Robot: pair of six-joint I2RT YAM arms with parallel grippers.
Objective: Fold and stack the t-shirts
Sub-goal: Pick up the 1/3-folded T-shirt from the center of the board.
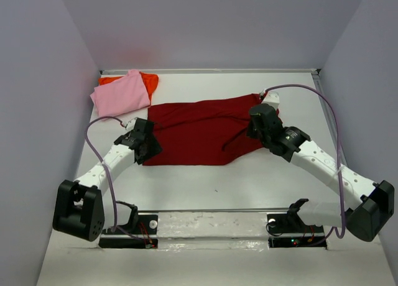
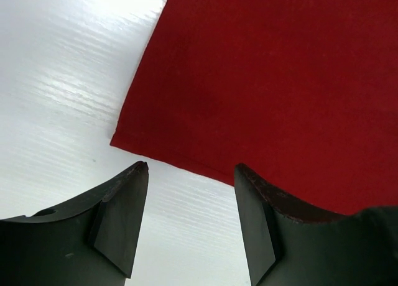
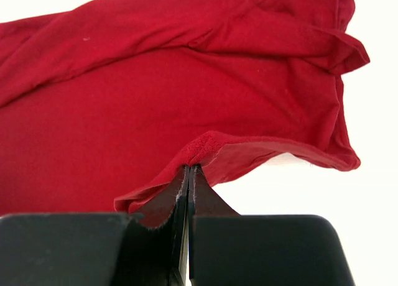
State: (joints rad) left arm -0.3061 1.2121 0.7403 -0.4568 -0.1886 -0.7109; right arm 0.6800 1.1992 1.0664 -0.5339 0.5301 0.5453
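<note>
Crimson t-shirt [image 1: 199,133] lies spread, its edge pinched in the right pincer [image 3: 188,170].

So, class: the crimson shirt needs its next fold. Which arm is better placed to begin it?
Probably right. The right gripper is shut on the crimson shirt, pinching its edge; the left gripper hangs open over a corner, holding nothing.

The top view looks down from above and behind the arm bases, over the whole bench [image 1: 249,174]. The wrist views sit close behind the left end effector [image 2: 191,166] and right end effector [image 3: 188,168], facing down at the red shirt [image 1: 199,133], which all 3 views share.
</note>
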